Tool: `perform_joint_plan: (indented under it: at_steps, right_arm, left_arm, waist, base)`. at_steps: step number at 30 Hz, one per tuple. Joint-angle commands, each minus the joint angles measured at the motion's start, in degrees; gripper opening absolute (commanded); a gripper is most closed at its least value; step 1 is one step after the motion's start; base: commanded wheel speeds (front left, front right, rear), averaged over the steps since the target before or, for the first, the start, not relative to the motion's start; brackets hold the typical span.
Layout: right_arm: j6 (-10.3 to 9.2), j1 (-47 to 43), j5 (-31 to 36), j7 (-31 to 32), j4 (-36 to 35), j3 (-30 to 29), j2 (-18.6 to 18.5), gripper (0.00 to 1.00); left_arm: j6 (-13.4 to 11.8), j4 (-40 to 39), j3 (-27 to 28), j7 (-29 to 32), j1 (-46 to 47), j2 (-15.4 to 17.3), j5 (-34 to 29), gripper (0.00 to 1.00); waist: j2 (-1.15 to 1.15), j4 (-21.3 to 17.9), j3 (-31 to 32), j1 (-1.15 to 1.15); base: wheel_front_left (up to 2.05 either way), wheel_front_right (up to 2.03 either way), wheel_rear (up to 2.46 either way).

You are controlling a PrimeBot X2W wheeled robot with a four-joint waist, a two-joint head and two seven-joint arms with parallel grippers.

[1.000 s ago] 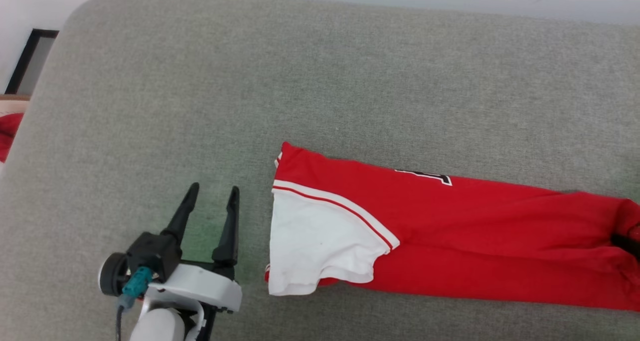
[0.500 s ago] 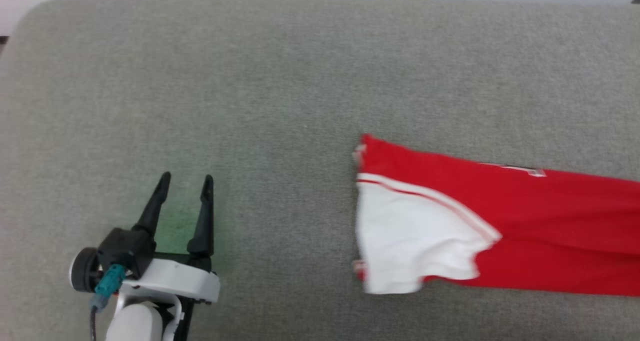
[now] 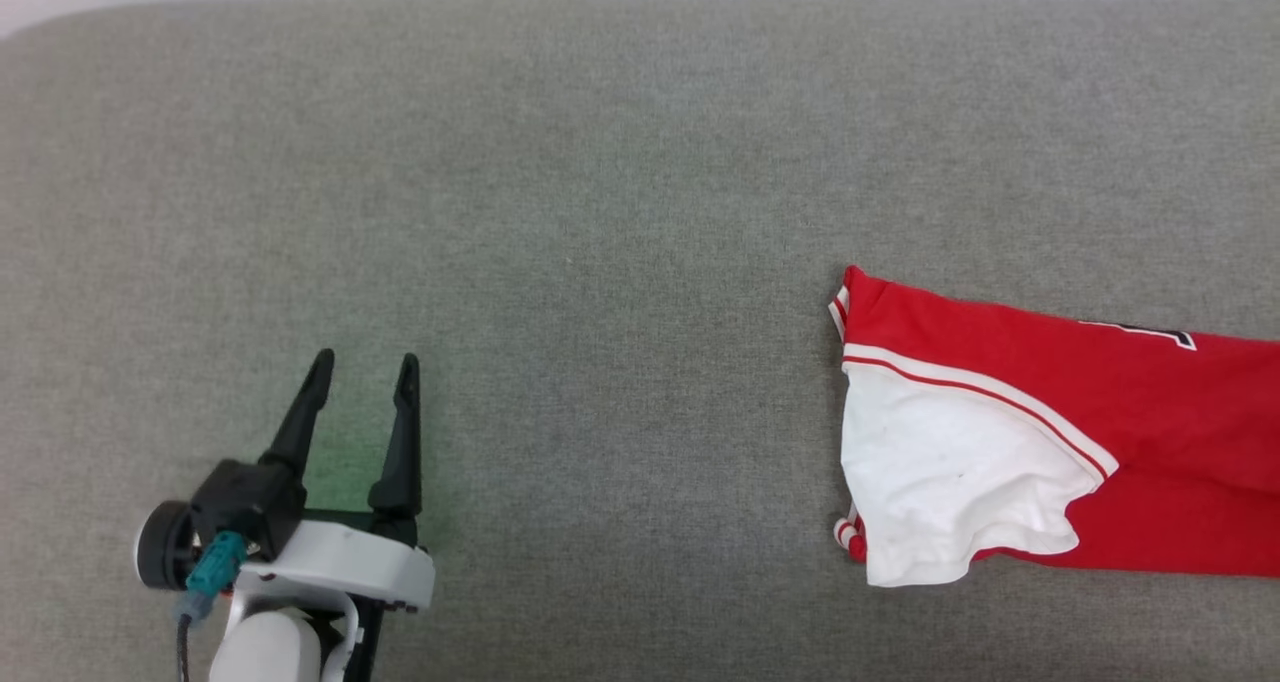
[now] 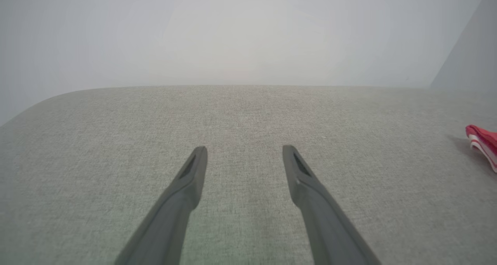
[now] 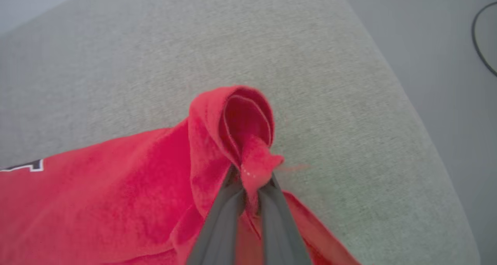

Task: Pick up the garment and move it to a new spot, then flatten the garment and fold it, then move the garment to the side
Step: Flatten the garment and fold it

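Right wrist view: right fingers (image 5: 221, 222) clench a bunched edge of the red, white-sleeved jersey T-shirt (image 5: 116, 187) near a corner of the grey fabric table (image 5: 310, 63); left fingers (image 3: 402, 442) gape empty, well apart.

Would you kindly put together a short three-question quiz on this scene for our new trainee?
1. True or false: the left jaws are closed on the garment.
2. What do the right jaws hold? A) nothing B) a bunched red fold of the garment C) a towel
3. Fill in: in the head view, the white sleeve lies at the end of the garment toward the robot's ___ side.

Key:
1. False. The left jaws stand open above bare grey fabric, apart from the garment.
2. B.
3. Left.
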State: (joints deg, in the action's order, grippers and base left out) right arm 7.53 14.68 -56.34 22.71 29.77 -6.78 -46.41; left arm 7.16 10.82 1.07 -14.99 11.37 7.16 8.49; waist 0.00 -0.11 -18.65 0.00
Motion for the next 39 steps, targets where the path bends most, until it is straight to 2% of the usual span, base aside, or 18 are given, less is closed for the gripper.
perform_joint_plan:
  at_steps: [1, 7, 12, 17, 22, 26, 34, 39]
  right_arm:
    - [-0.07, -1.1, 0.8, 0.41, -1.6, 0.84, 0.14, 0.0]
    - [-0.07, -4.83, 2.26, 4.71, -18.1, 5.38, 2.86, 0.0]
    - [-0.06, -5.6, 0.13, 10.81, -33.85, 10.36, 7.15, 0.0]
    - [-0.06, -1.94, 1.79, 14.8, -41.31, 15.32, 11.01, 0.0]
    - [-0.06, 1.68, 4.09, 16.45, -42.56, 19.44, 14.06, 0.0]
    - [-0.06, 3.82, 5.0, 16.63, -40.95, 22.7, 16.06, 0.0]
    - [-0.06, 7.25, 5.05, 14.09, -29.59, 30.92, 18.83, 0.0]
    - [-0.06, 9.64, 5.36, 10.84, -24.12, 34.62, 18.45, 0.0]
  left_arm:
    - [0.33, 0.16, 0.26, -0.2, -0.56, -0.3, -0.05, 1.0]
    - [0.34, 1.25, -0.13, -0.2, -1.44, -1.42, 0.66, 1.0]
    - [0.35, 1.61, -0.52, -0.2, -2.03, -2.34, 1.28, 1.0]
    - [0.36, 1.76, -1.13, -0.2, -2.02, -2.72, 1.67, 1.0]
    - [0.36, 1.75, -1.74, -0.2, -1.35, -3.05, 2.05, 1.0]
    - [0.36, 1.89, -1.98, -0.2, -1.21, -3.35, 2.25, 1.0]
    - [0.37, 1.96, -2.93, -0.2, -0.65, -3.88, 3.17, 1.0]
    - [0.37, 2.24, -3.64, -0.2, 0.17, -4.02, 3.67, 1.0]
  waist:
    - [0.0, -0.03, 0.86, 0.0]
    - [0.0, 0.74, 2.83, 0.0]
    - [0.0, 2.4, 3.47, 0.0]
    - [0.0, 4.56, 3.36, 0.0]
    - [0.0, 7.06, 3.29, 0.0]
    - [0.0, 8.33, 3.05, 0.0]
    - [0.0, 9.4, 2.36, 0.0]
    - [0.0, 10.08, 2.13, 0.0]
  base:
    - [0.0, 0.0, 0.0]
    - [0.0, 0.0, 0.0]
    - [0.0, 0.0, 0.0]
    - [0.0, 0.0, 0.0]
    - [0.0, 0.0, 0.0]
    - [0.0, 0.0, 0.0]
    - [0.0, 0.0, 0.0]
    - [0.0, 0.0, 0.0]
